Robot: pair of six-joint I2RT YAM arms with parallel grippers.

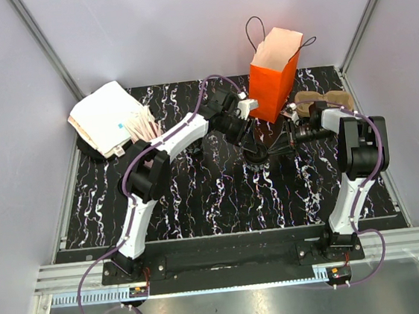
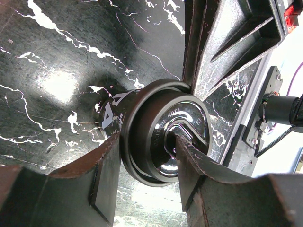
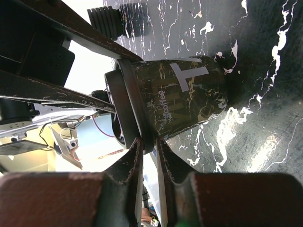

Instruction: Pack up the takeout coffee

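Clamping takeout coffee (image 2: 118, 113) by its lid (image 2: 161, 127) between left gripper (image 2: 147, 156) fingers | right gripper (image 3: 147, 142) fingers pinched on lid rim, cup body beyond their tips

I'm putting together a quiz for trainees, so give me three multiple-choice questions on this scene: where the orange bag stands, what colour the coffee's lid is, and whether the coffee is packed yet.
1. Where is the orange bag? A: at the back of the table, behind the takeout coffee. B: at the near edge. C: lying flat at the left.
2. The lid is which colour? A: white. B: black. C: pink.
3. The coffee's state? A: inside the bag. B: outside it, lid on. C: outside it, lid off.
Answers: 1 A, the top view shows it there. 2 B, the left wrist view shows it black. 3 B, the left hand and right hand flank its lidded rim, clear of the bag.
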